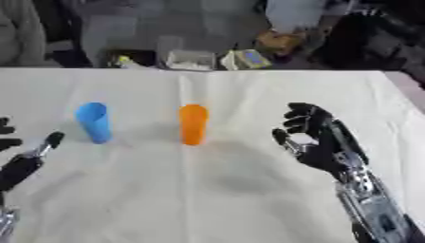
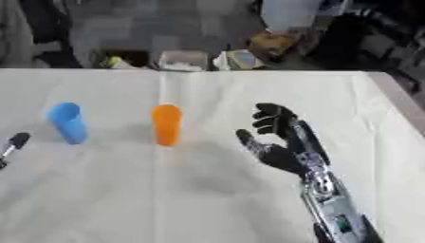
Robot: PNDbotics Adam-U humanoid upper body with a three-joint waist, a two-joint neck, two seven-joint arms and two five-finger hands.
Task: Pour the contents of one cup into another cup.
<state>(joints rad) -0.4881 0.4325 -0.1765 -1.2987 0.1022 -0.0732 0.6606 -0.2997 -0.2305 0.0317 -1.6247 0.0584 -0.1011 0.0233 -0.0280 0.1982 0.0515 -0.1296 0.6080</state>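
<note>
Fingers [image 1: 300, 118] of the right hand [image 1: 319, 149] are curled loosely with the thumb set apart, a gap between them and nothing inside it; that hand hangs above the worktop [image 1: 224, 199] at about four o'clock from the middle, its silver and black forearm running down to the five o'clock corner. At eight o'clock the left hand [image 1: 21, 166] shows only in part at the view's edge, one finger pointing up toward the cups and others at the border; they look relaxed and spread, and they hold nothing.

Farther in, two cups stand upright on the white cloth-covered worktop, apart from each other and from both hands. An orange cup [image 1: 192, 124] stands near the middle, at nine o'clock from the right hand. A blue cup [image 1: 94, 122] stands at nine o'clock from the orange one, nearer the left hand. What either cup holds cannot be told.

Beyond the far edge, at twelve o'clock, lie boxes [image 1: 189, 60] and other clutter on the floor.
</note>
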